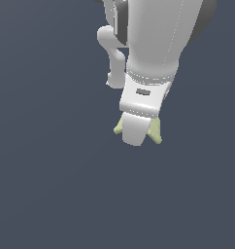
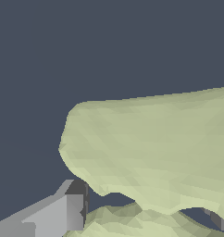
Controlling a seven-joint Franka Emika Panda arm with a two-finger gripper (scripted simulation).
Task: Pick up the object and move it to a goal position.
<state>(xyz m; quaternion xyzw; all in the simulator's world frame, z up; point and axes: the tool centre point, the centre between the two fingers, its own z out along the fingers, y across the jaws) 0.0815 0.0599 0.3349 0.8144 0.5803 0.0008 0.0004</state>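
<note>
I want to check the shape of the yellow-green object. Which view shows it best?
The wrist view: the object fills much of the frame, its rounded, faceted lobes plain beside a grey finger. In the exterior view the gripper hides most of it; only two small tips poke out at either side.

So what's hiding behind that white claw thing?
A small pale yellow-green lobed object: two tips poke out either side of the white gripper. Its middle is covered.

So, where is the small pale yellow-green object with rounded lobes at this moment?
In the exterior view, the small matte pale yellow-green lobed object sits at the tip of the white robot pincer, its lobes protruding on both sides; in the wrist view it fills the frame.
</note>
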